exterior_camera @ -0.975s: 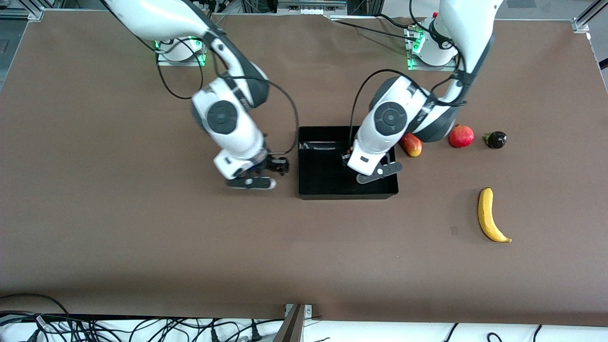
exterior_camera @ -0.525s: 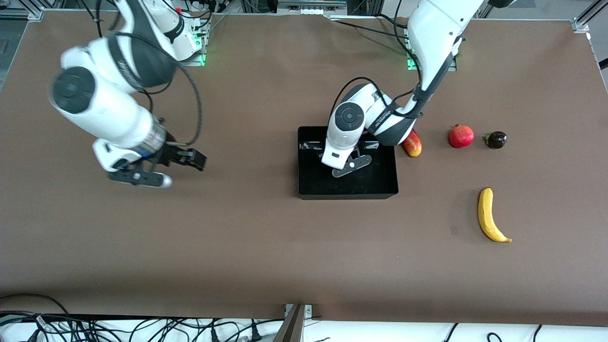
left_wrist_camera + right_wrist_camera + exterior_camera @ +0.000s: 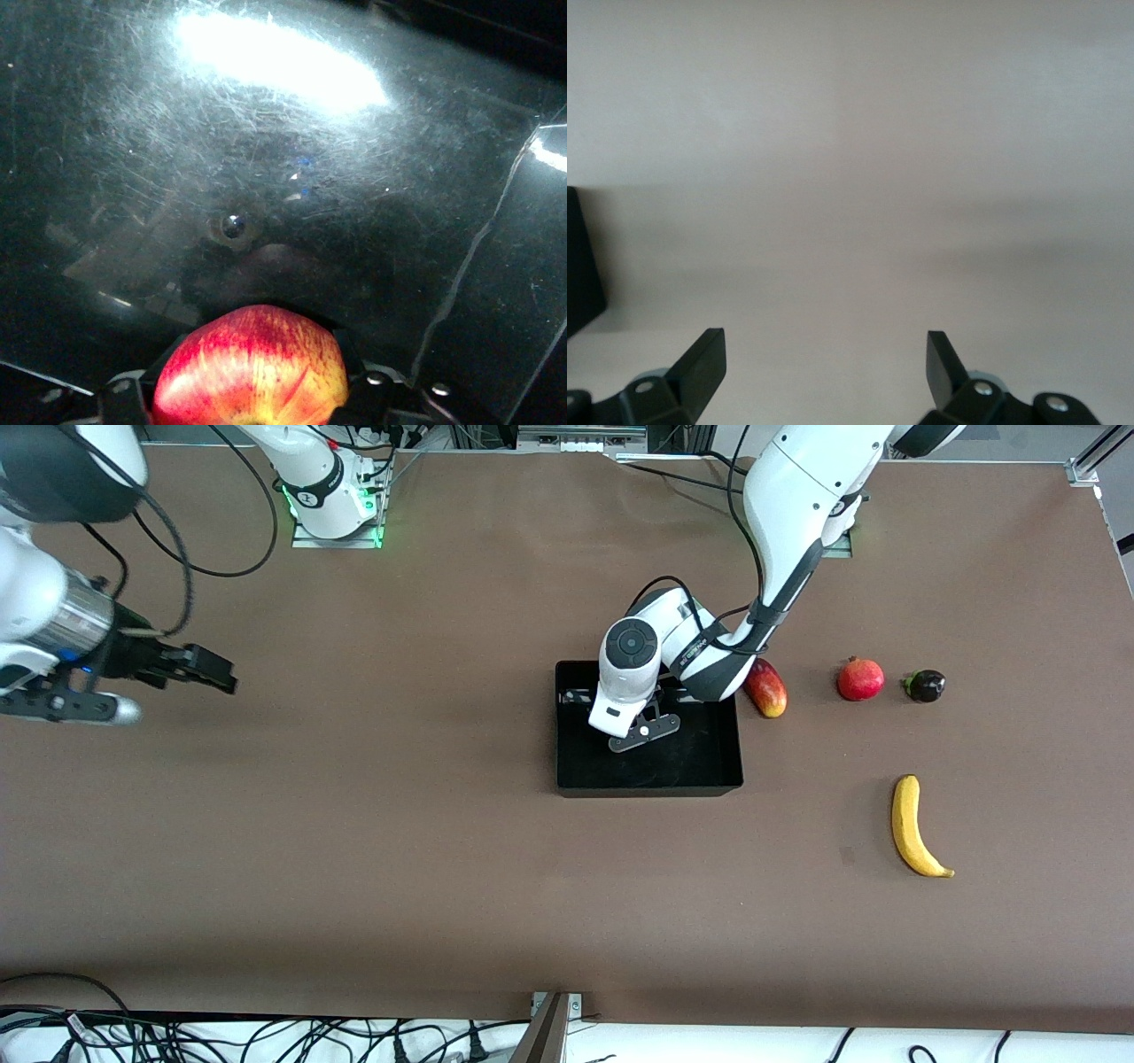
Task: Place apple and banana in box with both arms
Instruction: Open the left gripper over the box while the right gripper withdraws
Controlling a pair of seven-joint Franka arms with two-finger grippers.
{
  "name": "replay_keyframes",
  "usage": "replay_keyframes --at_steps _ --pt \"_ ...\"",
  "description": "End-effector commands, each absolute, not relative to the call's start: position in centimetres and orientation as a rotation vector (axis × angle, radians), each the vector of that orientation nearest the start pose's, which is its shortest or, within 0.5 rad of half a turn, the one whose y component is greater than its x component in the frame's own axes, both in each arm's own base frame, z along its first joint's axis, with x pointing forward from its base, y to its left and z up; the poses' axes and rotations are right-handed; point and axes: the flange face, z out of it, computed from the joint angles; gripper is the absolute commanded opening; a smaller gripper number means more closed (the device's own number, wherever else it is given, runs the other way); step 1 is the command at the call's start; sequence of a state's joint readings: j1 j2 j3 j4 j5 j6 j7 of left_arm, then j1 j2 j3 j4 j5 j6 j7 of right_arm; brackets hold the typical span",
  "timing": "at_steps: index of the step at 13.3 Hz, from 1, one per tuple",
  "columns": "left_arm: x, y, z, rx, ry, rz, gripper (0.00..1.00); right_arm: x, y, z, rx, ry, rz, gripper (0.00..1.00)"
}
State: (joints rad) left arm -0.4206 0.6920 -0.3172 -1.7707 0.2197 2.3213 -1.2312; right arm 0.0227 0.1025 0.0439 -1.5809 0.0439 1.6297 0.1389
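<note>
I logged the right gripper (image 3: 208, 669) withdrawn to the right arm's table end, fingers apart, left gripper (image 3: 252, 412) still clamping the blotchy red-yellow apple (image 3: 252, 367) inside the glossy black plastic box (image 3: 647, 784), long curved yellow banana (image 3: 912, 828) unmoved.

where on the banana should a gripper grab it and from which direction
Probably from straight above, across the thick middle of the banana. It lies flat on the table with free space all around, its length running toward the front camera, so fingers would close across its narrow width.

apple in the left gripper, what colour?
Red streaked with yellow, yellower low on its sides; the apple shows best in the left wrist view, over the box.
</note>
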Motion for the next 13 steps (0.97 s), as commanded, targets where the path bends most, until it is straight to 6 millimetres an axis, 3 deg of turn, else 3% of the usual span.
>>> replay_keyframes --at_steps 1,2,3,4,5,6,7,9,11,13 --pt "47.4 -42.7 14.9 -3.001 -0.57 0.178 0.0 55.0 2.7 57.6 -3.082 0.086 0.091 1.0" --pt "47.0 -42.7 14.6 -2.996 -0.563 0.187 0.0 55.0 2.5 57.8 -3.088 0.085 0.088 1.0" --pt "46.9 -42.7 14.6 -2.996 -0.555 0.189 0.11 55.1 2.5 57.7 -3.092 0.085 0.088 1.0" --pt "46.9 -42.6 14.5 -2.997 -0.541 0.192 0.64 55.3 2.6 57.7 -3.1 0.077 0.075 1.0" --pt "47.0 -42.5 14.7 -2.989 -0.547 0.194 1.0 55.5 2.5 57.8 -3.106 0.079 0.063 1.0" --pt "47.6 -42.1 15.9 -2.967 -0.56 0.195 1.0 55.9 2.3 58.0 -3.126 0.075 0.019 1.0" --pt "49.0 -41.5 18.5 -2.937 -0.578 0.186 1.0 56.0 2.2 58.0 -3.133 0.076 0.006 1.0" --pt "53.7 -38.3 25.4 -2.906 -0.636 0.183 1.0 56.2 2.6 59.2 -3.137 0.065 -0.009 1.0" --pt "58.4 -34.0 31.1 -2.924 -0.64 0.255 1.0 56.5 2.2 60.0 -3.135 0.068 -0.035 1.0" --pt "62.1 -27.6 33.9 -2.946 -0.524 0.326 1.0 56.7 1.8 59.7 -3.137 0.099 -0.024 1.0"
